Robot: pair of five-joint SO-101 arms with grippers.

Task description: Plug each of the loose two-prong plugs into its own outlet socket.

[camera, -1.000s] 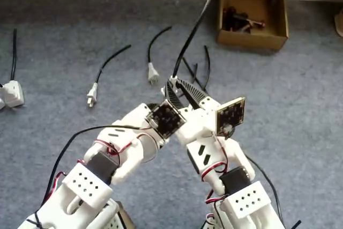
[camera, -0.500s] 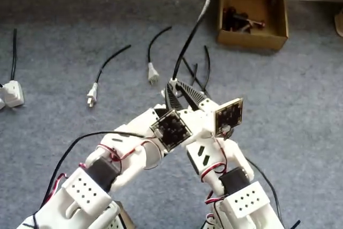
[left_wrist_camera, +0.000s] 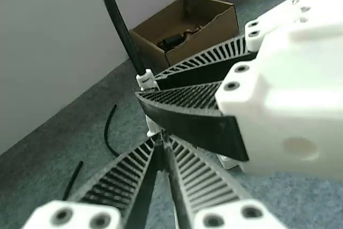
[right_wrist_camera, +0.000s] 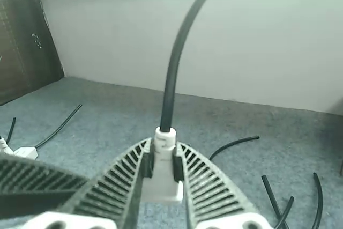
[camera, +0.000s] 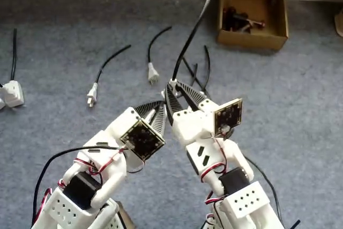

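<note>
My right gripper (camera: 172, 90) hangs over the middle of the grey carpet, shut on a white two-prong plug (right_wrist_camera: 163, 181) whose black cord (camera: 190, 36) rises toward the far wall. My left gripper (camera: 154, 112) sits just beside it on the near left, shut with nothing between its fingers (left_wrist_camera: 134, 170). In the left wrist view the held plug (left_wrist_camera: 146, 79) shows at the tips of the other arm's fingers (left_wrist_camera: 187, 103). Two loose white plugs (camera: 92, 95) (camera: 153, 73) with short black cords lie on the carpet to the far left. A white outlet socket (camera: 12, 94) rests at the left edge.
A cardboard box (camera: 252, 14) holding small parts stands at the back right. Short loose black cord pieces (camera: 206, 63) lie just beyond the right gripper. A pale wall runs along the far edge of the carpet.
My left arm has risen a little and turned its gripper, which stays right beside the right gripper. The right arm kept still with the plug.
</note>
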